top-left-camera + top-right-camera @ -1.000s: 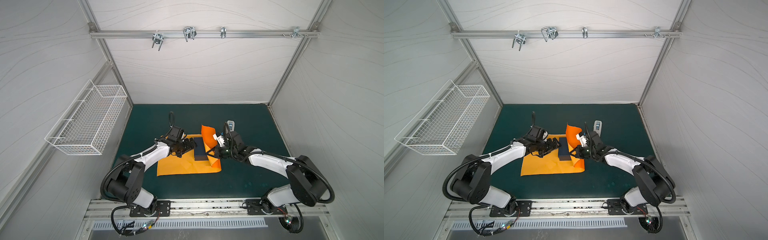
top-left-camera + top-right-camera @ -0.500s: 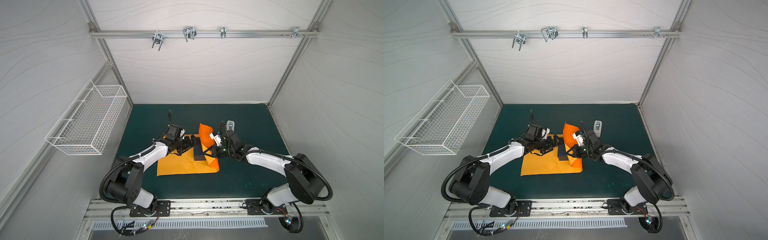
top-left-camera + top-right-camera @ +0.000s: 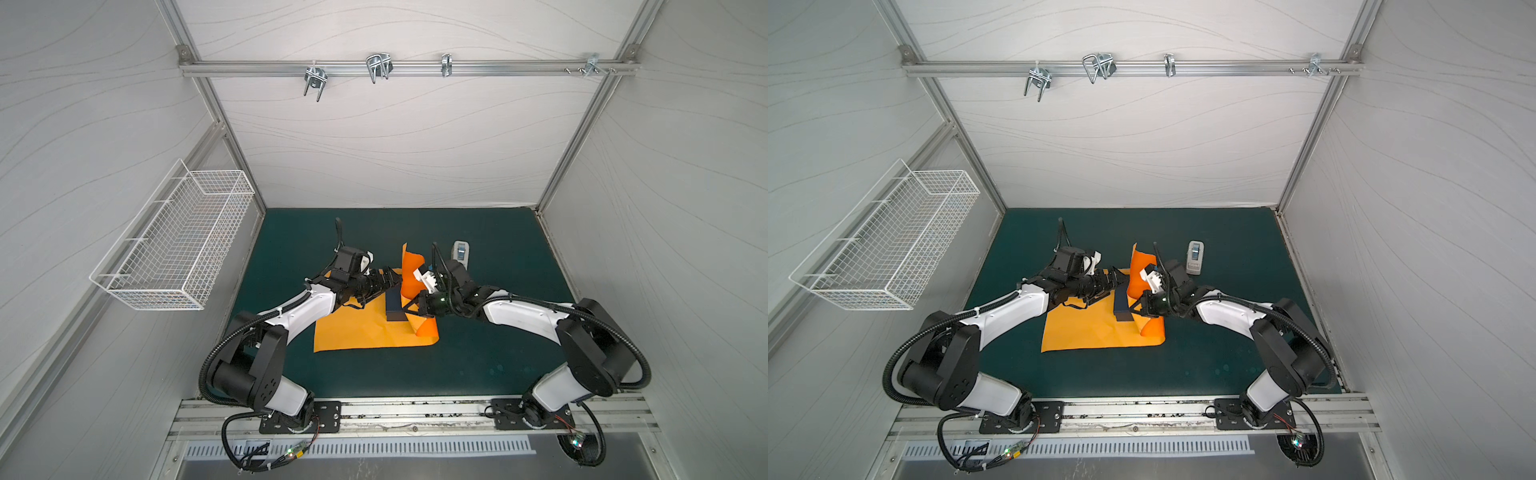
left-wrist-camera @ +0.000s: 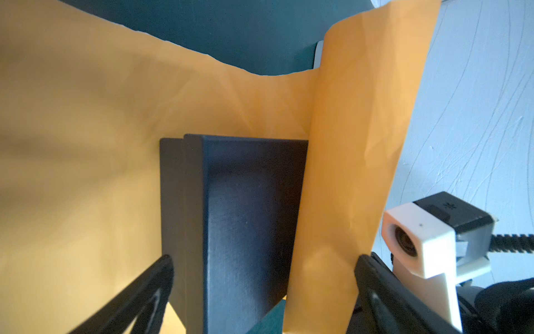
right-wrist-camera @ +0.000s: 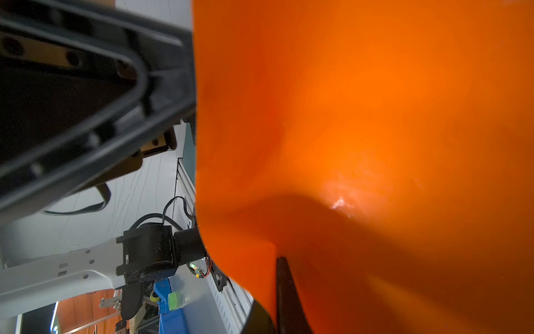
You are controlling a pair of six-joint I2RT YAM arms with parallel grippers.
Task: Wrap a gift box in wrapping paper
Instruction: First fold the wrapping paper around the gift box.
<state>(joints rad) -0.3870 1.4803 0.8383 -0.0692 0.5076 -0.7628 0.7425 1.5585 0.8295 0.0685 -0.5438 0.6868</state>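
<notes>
My left pincer (image 4: 264,260) gapes released around the gift box (image 4: 248,219). My right pincer (image 3: 410,306) clenches wrapping paper (image 3: 357,328) raised at its three o'clock.

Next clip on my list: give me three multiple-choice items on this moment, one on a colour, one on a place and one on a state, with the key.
1. What colour is the table mat?
A red; B dark green; C white.

2. Where is the dark navy cuboid gift box?
A on the bare mat; B lifted off the table; C on the large orange wrapping paper sheet.

3. How is the right gripper?
A shut on a raised flap of the paper sheet; B open over the box; C shut on the box.

Key:
1 B, the mat shows dark green in both top views.
2 C, orange paper lies under and around the box.
3 A, it pinches the upright flap beside the box.
</notes>
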